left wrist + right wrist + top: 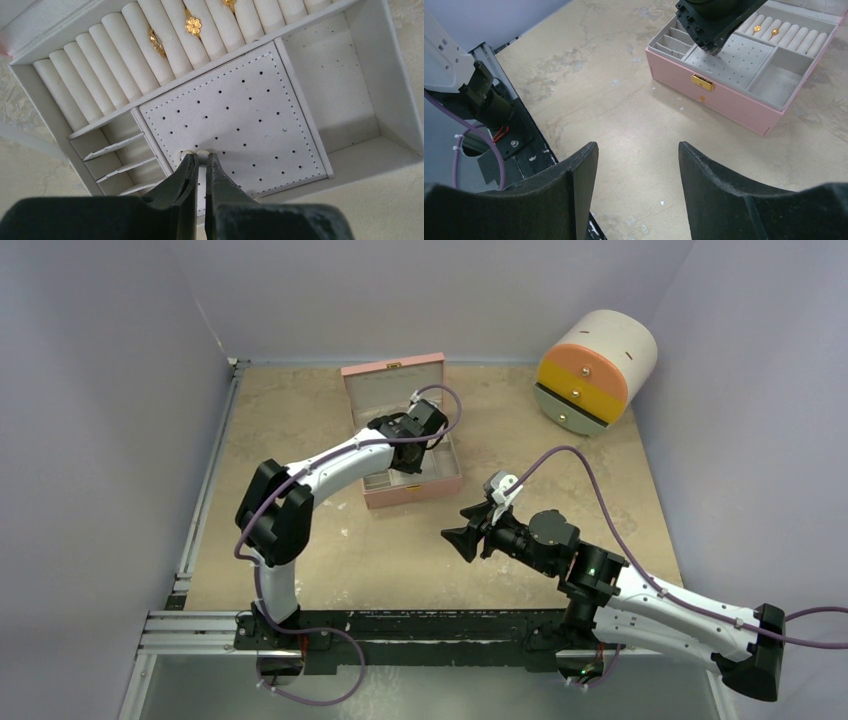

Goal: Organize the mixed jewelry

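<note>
The pink jewelry box (415,490) lies open at the table's middle back. Three gold rings (156,42) (193,25) (230,2) sit in its white ring rolls, and two of them show as gold rings (757,28) in the right wrist view. My left gripper (200,157) is down on the near-left corner of the perforated stud panel (240,100), its jaws shut on a small pale stud (203,153). A second pale piece (186,152) lies just left of it. My right gripper (639,150) hangs open over bare table in front of the box, with nothing between its fingers.
The box lid (393,385) stands up behind the tray. A white cylinder with orange and yellow drawers (595,370) lies at the back right. Slotted compartments (117,155) and an open bin (335,80) flank the panel. A metal rail (200,500) runs along the table's left edge.
</note>
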You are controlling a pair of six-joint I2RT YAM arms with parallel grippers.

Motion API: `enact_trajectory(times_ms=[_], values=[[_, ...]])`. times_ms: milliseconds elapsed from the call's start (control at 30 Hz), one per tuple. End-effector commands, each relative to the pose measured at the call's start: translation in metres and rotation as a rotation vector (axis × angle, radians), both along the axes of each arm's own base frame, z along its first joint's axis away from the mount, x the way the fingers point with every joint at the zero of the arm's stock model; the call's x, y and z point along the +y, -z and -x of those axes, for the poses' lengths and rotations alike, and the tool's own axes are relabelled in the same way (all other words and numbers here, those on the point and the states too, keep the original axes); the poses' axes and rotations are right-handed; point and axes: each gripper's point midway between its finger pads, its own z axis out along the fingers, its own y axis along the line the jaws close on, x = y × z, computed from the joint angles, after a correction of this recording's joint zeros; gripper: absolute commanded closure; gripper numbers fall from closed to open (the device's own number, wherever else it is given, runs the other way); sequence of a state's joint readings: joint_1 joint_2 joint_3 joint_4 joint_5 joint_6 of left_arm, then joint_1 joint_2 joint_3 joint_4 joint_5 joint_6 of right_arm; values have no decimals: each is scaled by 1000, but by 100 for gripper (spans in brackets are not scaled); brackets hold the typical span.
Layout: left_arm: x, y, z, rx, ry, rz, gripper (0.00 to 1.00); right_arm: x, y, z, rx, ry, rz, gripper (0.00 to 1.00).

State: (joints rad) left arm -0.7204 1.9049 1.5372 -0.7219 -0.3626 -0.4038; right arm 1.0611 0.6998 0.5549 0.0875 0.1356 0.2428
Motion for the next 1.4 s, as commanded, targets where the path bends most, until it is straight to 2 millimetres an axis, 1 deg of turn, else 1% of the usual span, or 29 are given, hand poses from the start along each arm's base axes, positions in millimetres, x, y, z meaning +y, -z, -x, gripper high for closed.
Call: enact_trajectory(times_ms=[0, 267, 433, 567, 767, 800, 867, 967, 1100, 1167, 1367], values=[[-9, 8, 24, 76, 34, 46, 100, 5, -18, 0, -22, -10, -45, 37], [-1, -1, 38, 69, 33, 75, 100, 8, -17, -1, -16, -14, -38, 37], [6, 6, 45, 84, 27, 70, 100, 13, -17, -1, -15, -28, -34, 37], [5, 11, 44, 90, 22, 62, 100, 15, -17, -2, -15, -29, -34, 37], [2, 9, 35, 82, 10, 70, 100, 12, -17, -4, -14, -6, -35, 37], [1, 7, 34, 78, 8, 73, 97, 10, -18, -4, -15, -3, -38, 36], [0, 2, 32, 67, 8, 81, 91, 9, -18, -3, -12, -2, -41, 36], [-2, -6, 27, 49, 5, 95, 77, 7, -15, -3, -4, 0, -34, 35], [-3, -20, 24, 26, 4, 124, 69, 6, -14, -2, -3, -1, -27, 34], [-4, -28, 22, 10, 5, 139, 66, 6, -14, -2, -5, 1, -25, 33], [-8, -63, 16, -37, 21, 192, 64, 3, -16, -8, -16, 29, -3, 32]])
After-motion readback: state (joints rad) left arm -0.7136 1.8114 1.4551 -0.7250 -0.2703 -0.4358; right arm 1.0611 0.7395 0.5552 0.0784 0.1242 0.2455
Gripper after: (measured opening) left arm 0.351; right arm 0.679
